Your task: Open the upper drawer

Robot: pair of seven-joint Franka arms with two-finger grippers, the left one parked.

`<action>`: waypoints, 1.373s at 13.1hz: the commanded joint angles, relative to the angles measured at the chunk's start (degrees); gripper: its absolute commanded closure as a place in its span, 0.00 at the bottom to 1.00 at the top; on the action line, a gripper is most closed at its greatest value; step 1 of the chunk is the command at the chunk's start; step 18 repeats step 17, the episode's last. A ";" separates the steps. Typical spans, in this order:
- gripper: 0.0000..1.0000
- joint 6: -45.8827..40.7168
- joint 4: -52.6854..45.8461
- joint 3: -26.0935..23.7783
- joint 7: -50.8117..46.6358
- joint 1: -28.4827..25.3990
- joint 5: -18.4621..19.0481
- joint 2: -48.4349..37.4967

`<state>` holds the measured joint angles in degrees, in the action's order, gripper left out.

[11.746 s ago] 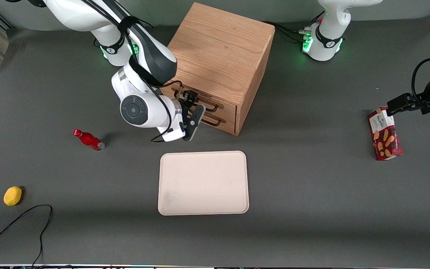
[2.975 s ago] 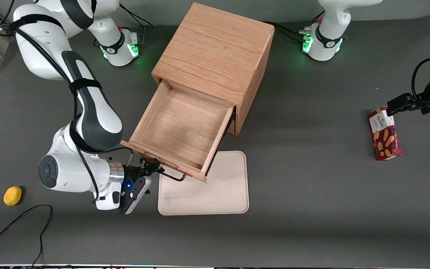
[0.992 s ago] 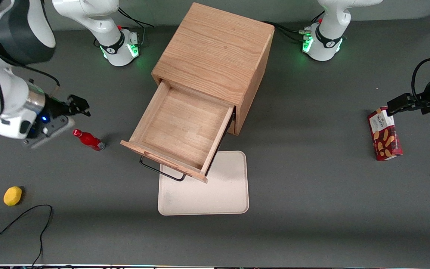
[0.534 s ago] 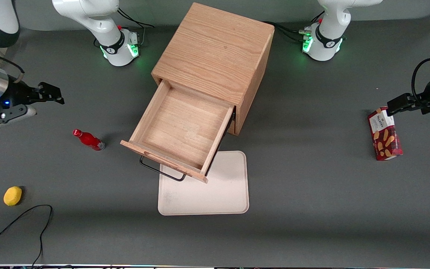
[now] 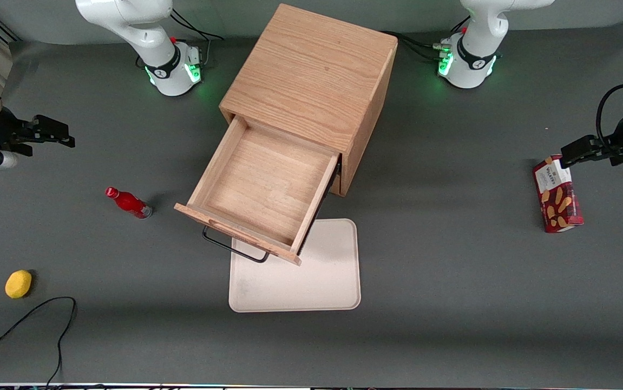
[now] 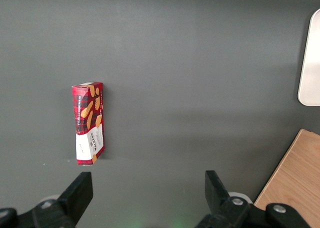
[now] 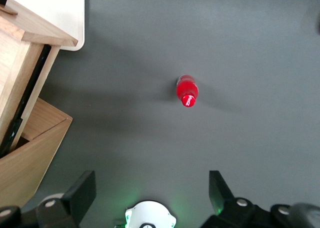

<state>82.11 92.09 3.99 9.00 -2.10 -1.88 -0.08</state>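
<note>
At the middle of the dark grey bench [image 5: 452, 303] stands the cube-shaped wooden cabinet [image 5: 314, 76], and the upper drawer [image 5: 260, 197] is pulled far out of it toward the front camera, its front edge overhanging the cream tray [image 5: 316, 281]. The drawer's shallow plain-wood interior holds nothing, and its black wire handle [image 5: 233, 248] juts from the front panel above the tray's corner. There is writing on the red biscuit box [image 5: 557, 194] lying toward the parked arm's end of the bench; its white label carries a brand name too small to read surely. The left wrist view shows that box [image 6: 89, 122] flat on its side, with biscuits pictured on it. The right wrist view looks straight down on the red bottle [image 7: 187, 92], standing upright with its cap toward the camera, and shows the drawer's side rail, which the front view hides. The hand [image 5: 51, 132] hovers high at the working arm's end, well apart from drawer and bottle, its fingers [image 7: 82, 190] spread wide and gripping nothing. A yellow lemon [image 5: 18, 284] lies near a black cable [image 5: 46, 319].
</note>
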 commanded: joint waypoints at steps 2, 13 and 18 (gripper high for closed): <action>0.00 -1.69 -3.58 -0.21 -5.66 0.51 -0.40 1.04; 0.00 -2.31 -5.78 -1.27 -5.84 2.36 -0.40 0.87; 0.00 -2.31 -5.78 -1.27 -5.66 2.45 -0.31 0.96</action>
